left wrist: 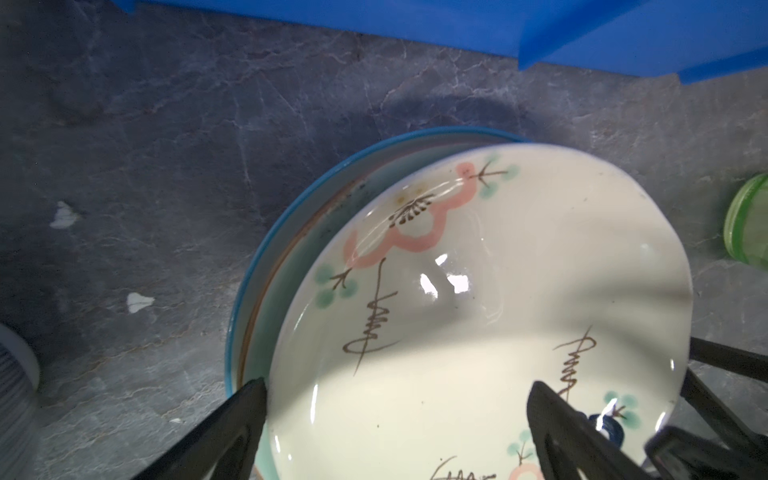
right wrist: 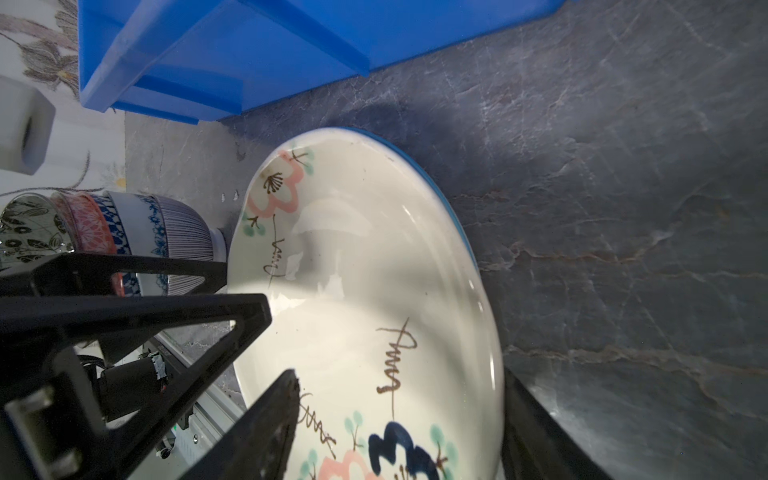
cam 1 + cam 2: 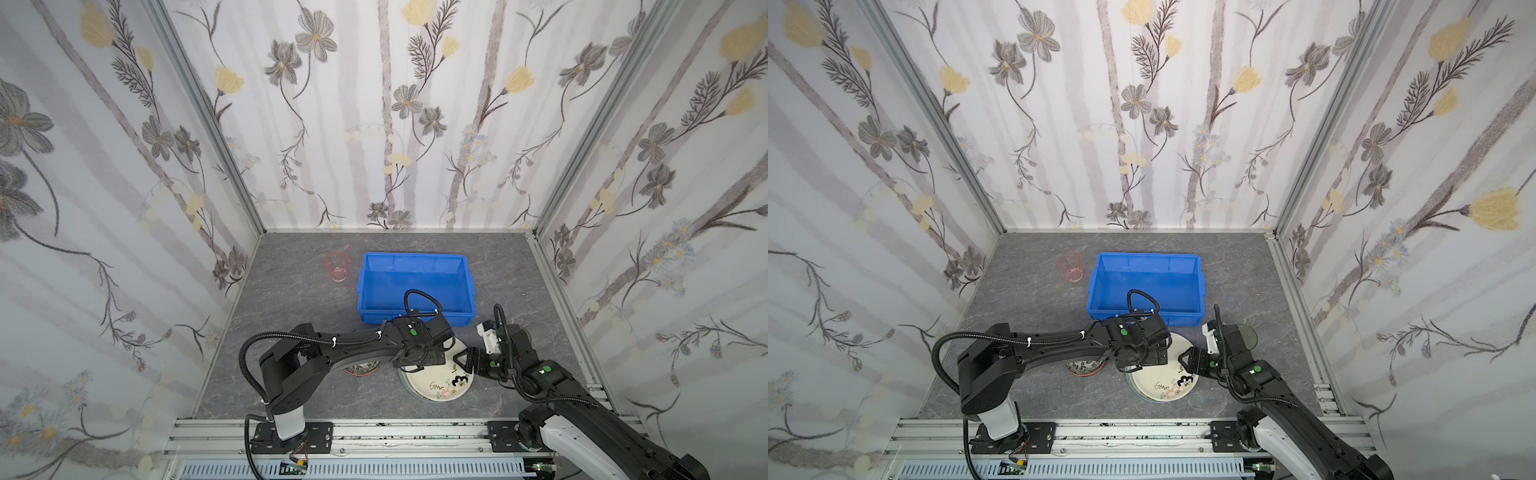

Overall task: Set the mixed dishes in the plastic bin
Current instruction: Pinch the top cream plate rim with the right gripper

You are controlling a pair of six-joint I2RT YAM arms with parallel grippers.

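My left tool [image 1: 397, 384] gapes wide over the cream plate [image 1: 498, 270]. My right tool [image 2: 401, 376] straddles its rim, grip unclear. Brown scribbles [image 2: 395, 357] unreadable.

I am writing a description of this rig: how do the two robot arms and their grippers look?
The left arm and right arm are black with white base links, ribbed black cables and round green dots. The left gripper and right gripper have black, triangular, open-frame fingers.

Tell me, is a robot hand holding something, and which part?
The right gripper has one jaw above and one below the rim of the cream plate, but I cannot tell if it grips yet. The left gripper is open, holding nothing.
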